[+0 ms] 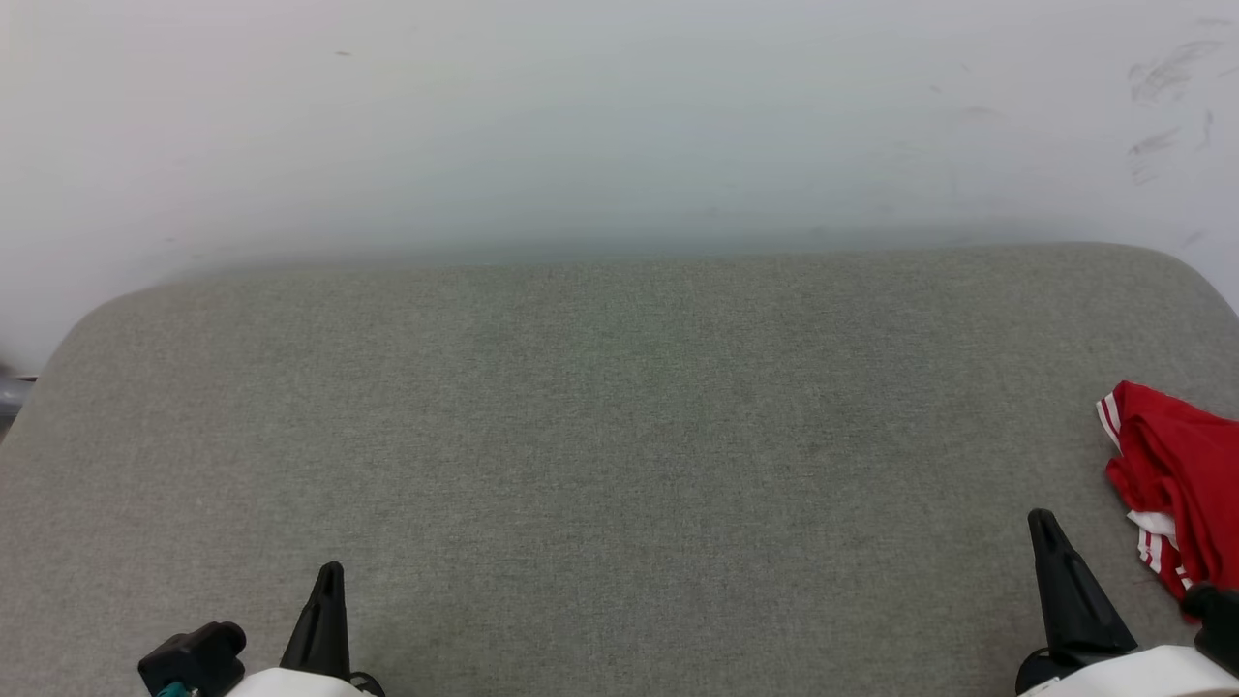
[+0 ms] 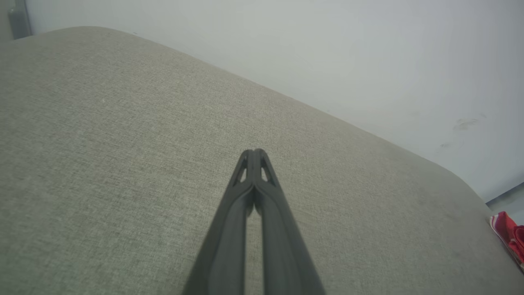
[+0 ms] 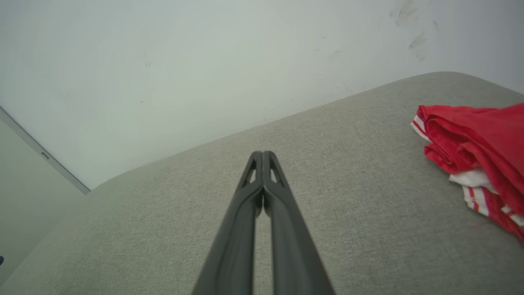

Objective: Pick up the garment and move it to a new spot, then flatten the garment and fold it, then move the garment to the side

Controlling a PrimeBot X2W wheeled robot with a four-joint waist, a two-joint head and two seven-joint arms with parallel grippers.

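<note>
- Head view: the desk (image 1: 600, 436) is covered in grey fabric. The garment (image 1: 1176, 474) lies bunched in a red heap at the desk's right edge, with white striped trim showing. It runs out of the picture, so I cannot see how much of it there is. My left end effector (image 1: 327, 600) sits at the near edge towards the left corner. My right end effector (image 1: 1065, 581) sits at the near edge just beside the garment, apart from it as far as I can tell.
- Left wrist view: my left end effector (image 2: 254, 152) is clenched, tips meeting on nothing, above grey fabric. The garment (image 2: 509, 235) is a red sliver at the desk's right edge, well apart from it.
- Right wrist view: my right end effector (image 3: 263, 153) is likewise clenched on nothing and points towards the far edge and the pale wall (image 3: 204, 61). The garment (image 3: 479, 151) lies off to one side of the fingers, red folds stacked loosely over a white striped part.
- What could go wrong, as I judge it:
  - I must part the fingers first, or clenched tips will only shove the heap towards the right edge and off the desk.
  - Pinching just the top fold could let the rest trail and snag on the grey fabric.
  - With part of the heap out of sight, I may misjudge where to grip it.
</note>
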